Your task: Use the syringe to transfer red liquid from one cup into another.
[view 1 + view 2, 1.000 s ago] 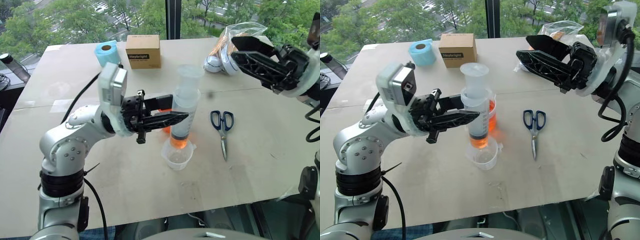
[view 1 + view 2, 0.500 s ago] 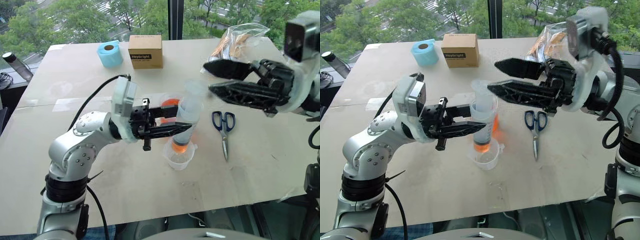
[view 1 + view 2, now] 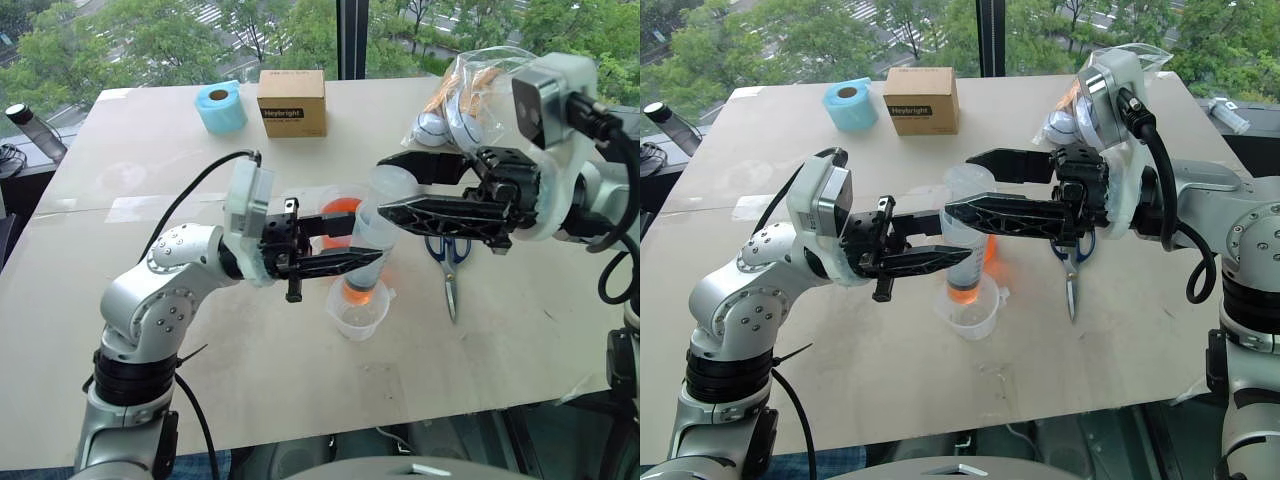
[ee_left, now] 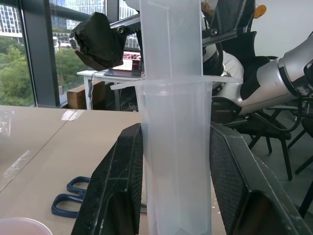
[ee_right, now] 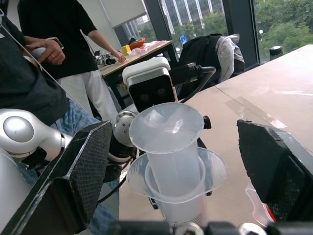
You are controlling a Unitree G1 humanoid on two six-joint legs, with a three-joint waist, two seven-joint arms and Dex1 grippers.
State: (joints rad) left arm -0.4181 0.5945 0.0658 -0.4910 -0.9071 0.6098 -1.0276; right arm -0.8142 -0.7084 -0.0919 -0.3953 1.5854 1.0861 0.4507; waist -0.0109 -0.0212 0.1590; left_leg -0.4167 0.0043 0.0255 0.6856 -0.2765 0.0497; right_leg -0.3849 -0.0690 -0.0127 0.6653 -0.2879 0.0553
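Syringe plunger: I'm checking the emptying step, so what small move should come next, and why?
Probably close the right gripper on the plunger. Its fingers stand open either side of it, while the left gripper holds the syringe upright, tip over the lower cup.

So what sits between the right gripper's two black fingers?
The large clear plastic syringe's plunger top, with gaps either side, seen in the right wrist view; the right gripper is open around it.

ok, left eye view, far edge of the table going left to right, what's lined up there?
Blue tape roll → cardboard box → clear plastic bag, partly behind the right arm.
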